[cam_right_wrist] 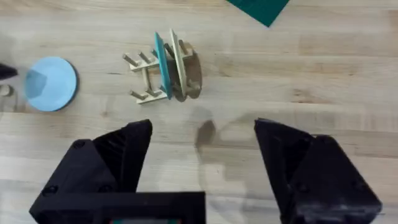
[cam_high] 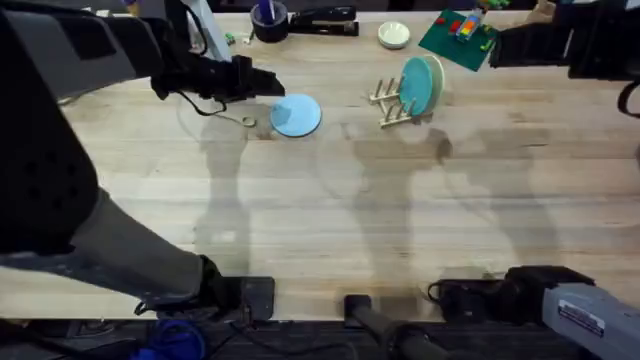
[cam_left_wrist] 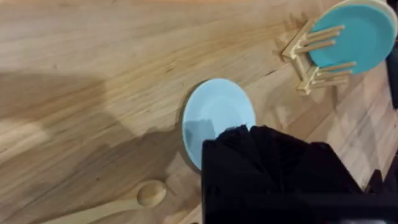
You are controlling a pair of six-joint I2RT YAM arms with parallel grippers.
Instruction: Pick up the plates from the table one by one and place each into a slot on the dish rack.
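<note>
We see the light blue plate (cam_high: 296,115) flat on the tabletop (cam_high: 330,220) beside the dish rack (cam_high: 392,102). Our right fingers (cam_right_wrist: 202,168) gape wide, holding nothing; the left fingers are shut.

left arm (cam_high: 60,150): big, black and grey
right arm (cam_high: 575,300): grey, white sticker
right gripper (cam_right_wrist: 202,158): black, chunky

White bowl (cam_high: 394,35), wooden spoon (cam_left_wrist: 118,202) (green baseplate (cam_high: 456,38))
</note>
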